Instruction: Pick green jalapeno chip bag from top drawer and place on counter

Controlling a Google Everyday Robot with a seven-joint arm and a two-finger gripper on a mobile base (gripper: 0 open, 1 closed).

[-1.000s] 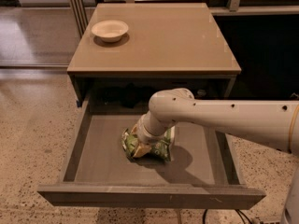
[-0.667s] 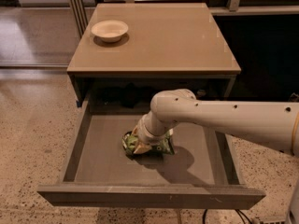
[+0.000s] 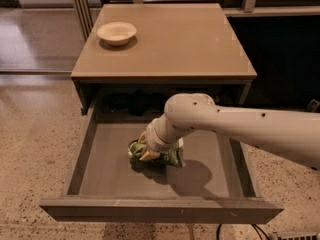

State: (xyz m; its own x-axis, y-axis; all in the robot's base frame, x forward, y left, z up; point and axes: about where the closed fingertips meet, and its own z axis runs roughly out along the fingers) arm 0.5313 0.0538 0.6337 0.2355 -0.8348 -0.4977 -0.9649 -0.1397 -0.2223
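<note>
Fig. Indoor office- or lab-type space: speckled polished floor (image 3: 35, 134), metal posts (image 3: 80, 4) at rear, stand-alone tan counter (image 3: 175, 39) w/ bowl (image 3: 116, 32), open top drawer (image 3: 110, 174). Robot gripper (image 3: 145, 149) low in drawer, at green jalapeno chip bag (image 3: 170, 158).

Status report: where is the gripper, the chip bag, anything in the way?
Gripper down in top drawer, at green jalapeno chip bag. Bag on drawer floor. Bowl on counter, far-left corner.

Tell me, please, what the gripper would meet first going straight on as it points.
Probably the green jalapeno chip bag, right at the gripper inside the top drawer; contact is unclear.
</note>
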